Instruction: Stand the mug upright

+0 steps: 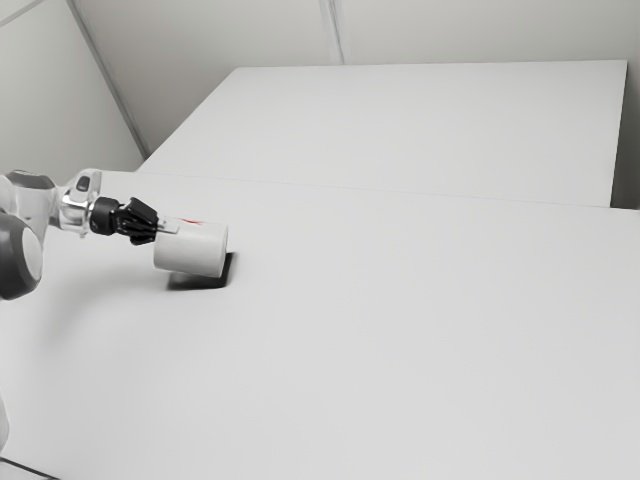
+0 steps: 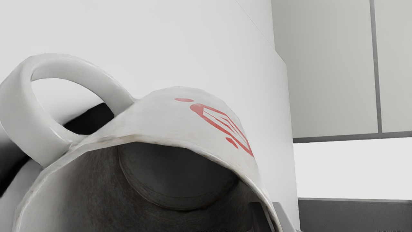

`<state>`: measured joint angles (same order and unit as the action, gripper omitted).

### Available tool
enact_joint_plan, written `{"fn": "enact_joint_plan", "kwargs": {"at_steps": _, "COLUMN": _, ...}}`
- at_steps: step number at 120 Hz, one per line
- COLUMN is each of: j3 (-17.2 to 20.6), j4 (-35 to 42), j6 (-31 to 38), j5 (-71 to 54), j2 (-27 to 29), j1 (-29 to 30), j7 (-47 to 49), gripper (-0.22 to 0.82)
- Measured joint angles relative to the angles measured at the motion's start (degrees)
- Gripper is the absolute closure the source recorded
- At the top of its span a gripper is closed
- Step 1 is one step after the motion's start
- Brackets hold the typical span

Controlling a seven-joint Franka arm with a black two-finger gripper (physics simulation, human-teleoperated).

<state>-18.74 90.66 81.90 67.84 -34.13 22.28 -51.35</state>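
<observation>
At the exterior view's left, the hand (image 1: 170, 229) reaches in almost level over the worktop (image 1: 400, 350), its fingers narrow, holding one wall of the mug (image 1: 192, 248) at the mouth: one finger inside, one outside. The mug lies on its side, nearer the worktop's far edge than its near part, with its rim (image 2: 154, 139) toward the hand. The handle (image 2: 64, 64) sits well round the rim from the pinched wall, apparently on the worktop side. Farther right, the base (image 1: 223, 250) dips slightly; a shadow (image 1: 200, 284) lies beneath, though I can't tell whether there is clearance.

The step looks to be tipping the mug mouth-up. I'd lift enough to free handle and base, then turn the hand downward slowly, since a pinch on one wall could let the mug pivot or slip. Lower until the base sits flat, and only then spread the fingers, drawing them straight up.

The outside carries a red emblem (image 2: 225, 124), drawn in outline strokes and small spots; I can read no lettering or brand.
</observation>
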Motion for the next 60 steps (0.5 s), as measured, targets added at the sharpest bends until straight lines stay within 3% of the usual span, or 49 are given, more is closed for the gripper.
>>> {"fn": "enact_joint_plan", "kwargs": {"at_steps": 44, "j3": 1.5, "j4": 0.0, "j6": 1.3, "j5": -3.1, "j2": 3.9, "j1": -0.3, "j7": 1.7, "gripper": 0.78}}
{"fn": "enact_joint_plan", "kwargs": {"at_steps": 60, "j3": 5.2, "j4": -0.1, "j6": 7.3, "j5": -10.9, "j2": 7.8, "j1": -0.9, "j7": 5.4, "gripper": 0.79}}
